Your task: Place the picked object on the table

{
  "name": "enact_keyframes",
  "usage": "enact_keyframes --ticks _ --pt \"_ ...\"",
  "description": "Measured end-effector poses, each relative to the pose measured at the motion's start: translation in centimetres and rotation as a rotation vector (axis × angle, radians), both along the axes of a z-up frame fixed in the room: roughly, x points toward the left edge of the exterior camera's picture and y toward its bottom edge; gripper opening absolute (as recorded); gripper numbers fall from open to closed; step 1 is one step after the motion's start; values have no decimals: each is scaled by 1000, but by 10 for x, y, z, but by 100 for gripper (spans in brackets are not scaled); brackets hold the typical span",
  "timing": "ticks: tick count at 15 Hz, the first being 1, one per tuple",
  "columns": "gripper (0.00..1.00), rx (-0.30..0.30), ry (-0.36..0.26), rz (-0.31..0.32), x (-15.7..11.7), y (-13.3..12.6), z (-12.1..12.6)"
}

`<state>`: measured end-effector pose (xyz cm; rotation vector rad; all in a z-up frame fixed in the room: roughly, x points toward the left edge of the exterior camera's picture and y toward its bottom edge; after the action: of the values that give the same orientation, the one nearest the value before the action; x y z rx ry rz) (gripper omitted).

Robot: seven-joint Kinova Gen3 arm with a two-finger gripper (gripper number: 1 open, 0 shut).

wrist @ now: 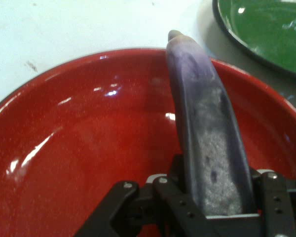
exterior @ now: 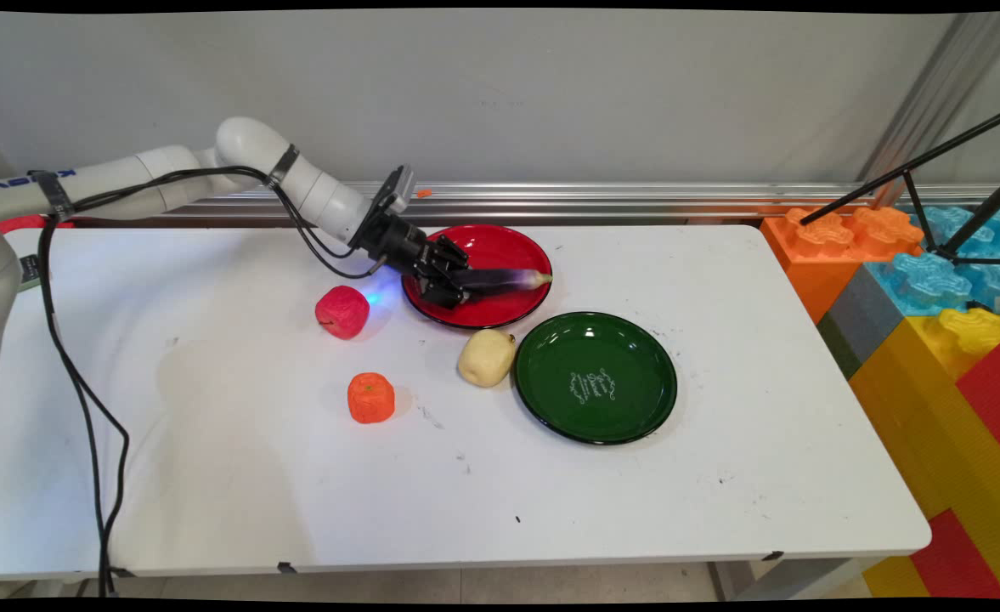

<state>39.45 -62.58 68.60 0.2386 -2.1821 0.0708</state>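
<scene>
My gripper is shut on a long purple eggplant, which points right over the red plate. In the hand view the eggplant rises from between the fingers across the red plate, its tip reaching the plate's far rim. I cannot tell whether it rests on the plate or hangs just above. The gripper sits low over the plate's left half.
A green plate lies right of centre, its edge also showing in the hand view. A pale yellow fruit touches its left rim. A red apple and an orange fruit lie further left. Coloured blocks stand at the right.
</scene>
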Motion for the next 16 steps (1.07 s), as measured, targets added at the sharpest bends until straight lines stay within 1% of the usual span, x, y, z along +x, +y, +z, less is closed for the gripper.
enact_keyframes --ticks 5,9,12,16 --pt "0 14 64 2 -3 9 28" --pt "0 34 117 -10 -3 27 56" --pt "0 61 147 -29 1 49 76" --pt "0 103 178 -70 9 85 98"
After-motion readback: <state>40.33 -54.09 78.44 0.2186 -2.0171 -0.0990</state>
